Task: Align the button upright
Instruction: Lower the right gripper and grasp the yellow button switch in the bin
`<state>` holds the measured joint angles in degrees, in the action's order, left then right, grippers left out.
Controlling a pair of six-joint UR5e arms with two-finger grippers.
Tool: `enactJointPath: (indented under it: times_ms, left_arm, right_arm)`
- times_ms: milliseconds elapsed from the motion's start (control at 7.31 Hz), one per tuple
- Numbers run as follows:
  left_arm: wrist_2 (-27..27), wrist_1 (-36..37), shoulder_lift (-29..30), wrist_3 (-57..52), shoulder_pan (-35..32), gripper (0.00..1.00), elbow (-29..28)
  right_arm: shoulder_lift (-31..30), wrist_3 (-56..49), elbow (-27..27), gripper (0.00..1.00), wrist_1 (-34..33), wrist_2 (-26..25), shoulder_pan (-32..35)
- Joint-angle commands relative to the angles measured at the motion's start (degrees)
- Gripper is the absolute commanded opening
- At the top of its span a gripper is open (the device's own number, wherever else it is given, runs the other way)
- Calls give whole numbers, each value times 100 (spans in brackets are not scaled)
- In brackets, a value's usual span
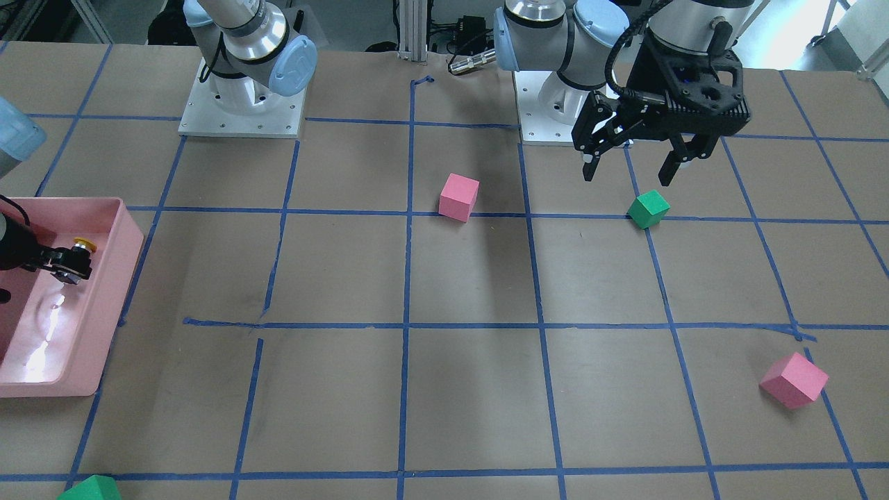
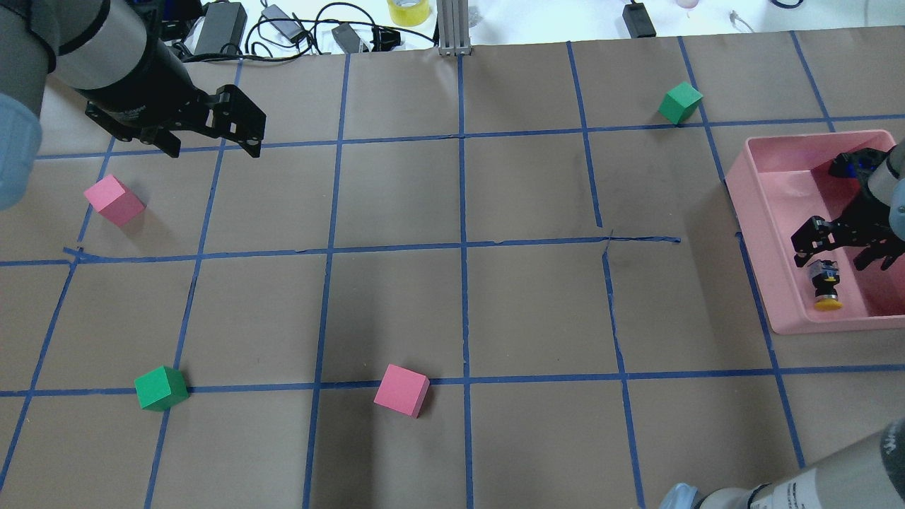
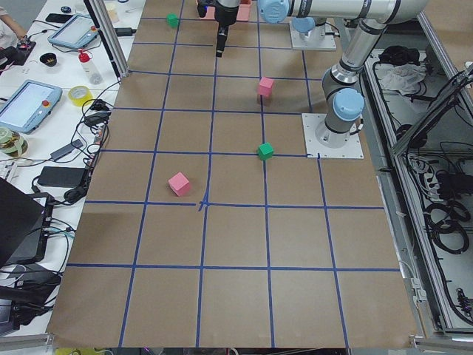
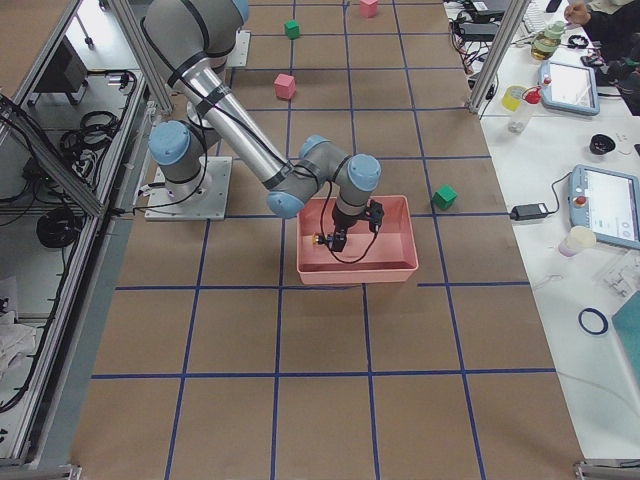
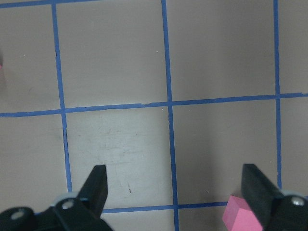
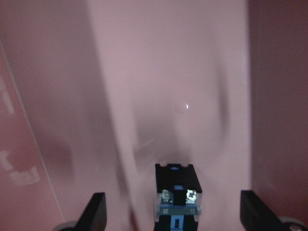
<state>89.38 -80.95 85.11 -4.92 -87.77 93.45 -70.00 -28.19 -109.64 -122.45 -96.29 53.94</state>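
Overhead exterior: we see the button (image 2: 826, 286) on its side in the pink bin (image 2: 758, 227), right gripper (image 2: 831, 262) spread wide around its base, nothing grasped, so the uprighting is all left to do.

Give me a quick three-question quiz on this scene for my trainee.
1. True or false: the button is inside the pink tray.
2. The right claw is: A) shut on the button; B) open, with the button between its fingers; C) hanging over a green cube.
3. How many pink cubes are in the overhead view?

Key: 1 true; 2 B; 3 two.
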Motion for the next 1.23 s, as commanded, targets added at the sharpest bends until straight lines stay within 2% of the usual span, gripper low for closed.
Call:
enactJointPath:
  times_ms: [0, 137, 274, 821, 1094]
  left_arm:
    - [0, 0, 6, -9, 5, 100, -2]
    - [0, 0, 6, 0, 6, 100, -2]
    - [0, 0, 6, -9, 14, 100, -2]
    - [0, 0, -3, -9, 6, 100, -2]
    - [0, 0, 6, -9, 6, 100, -2]
  right_arm:
    - [74, -38, 39, 60, 2, 22, -77]
    - [74, -47, 65, 12, 11, 22, -77]
    - [65, -47, 91, 0, 20, -4, -77]
    - [-31, -3, 417, 0, 108, -57, -77]
    - [-302, 6, 495, 0, 221, -39, -77]
